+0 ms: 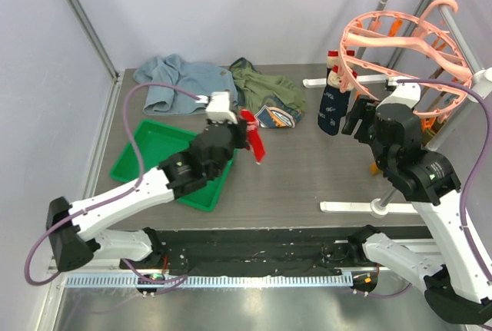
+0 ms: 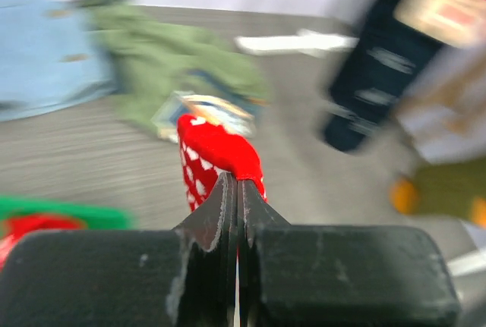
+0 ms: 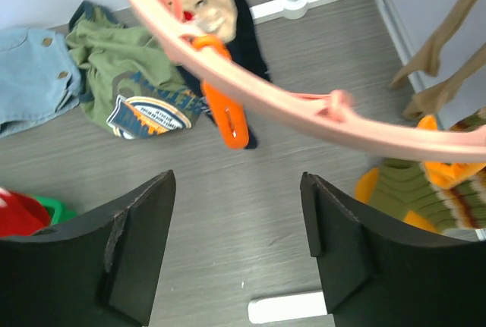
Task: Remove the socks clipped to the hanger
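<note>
Jaws apart, the right gripper sits under the round salmon-pink plastic hanger, close to the clipped dark navy sock hanging upright just to its left. The left gripper, farther off, is clamped on a red white-patterned sock.

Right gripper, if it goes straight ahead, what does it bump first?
The right gripper would probably meet the orange clip hanging from the hanger first, though depth is unclear.
</note>
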Available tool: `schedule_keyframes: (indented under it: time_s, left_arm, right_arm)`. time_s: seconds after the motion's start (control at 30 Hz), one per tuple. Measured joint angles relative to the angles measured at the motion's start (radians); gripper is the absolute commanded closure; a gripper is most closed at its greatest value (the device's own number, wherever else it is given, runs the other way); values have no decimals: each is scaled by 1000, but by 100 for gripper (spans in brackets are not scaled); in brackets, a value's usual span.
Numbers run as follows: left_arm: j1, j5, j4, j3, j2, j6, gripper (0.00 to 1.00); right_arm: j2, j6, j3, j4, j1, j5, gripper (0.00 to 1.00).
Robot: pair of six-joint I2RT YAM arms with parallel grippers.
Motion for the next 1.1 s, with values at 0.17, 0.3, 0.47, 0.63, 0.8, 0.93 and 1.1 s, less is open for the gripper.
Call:
schedule_keyframes:
  time_s: [0.17, 0.3, 0.47, 0.63, 0.8, 0.93, 1.1]
  left_arm:
    - [136, -74, -210, -66, -134, -78, 100]
    - [199, -128, -336, -159, -204, -145, 100]
    - [283, -125, -444, -274, -207, -254, 90]
    - [314, -138, -558, -299, -127, -386, 31]
    - [314, -180, -649, -288, -119, -468, 12]
    - [314, -192, -677, -219, -150, -442, 8]
    - [315, -102, -600, -138, -208, -296, 2]
  right_arm:
    - [-48, -7, -36, -21, 0, -47, 17]
    - [-90, -17, -59, -40, 0, -62, 16]
    - [-122, -26, -68, -54, 0, -74, 15]
    - [-127, -31, -67, -54, 0, -101, 21]
    - [-113, -29, -61, -64, 0, -115, 22]
    - [-84, -15, -36, -80, 0, -141, 25]
    - [-48, 10, 18, -82, 0, -200, 29]
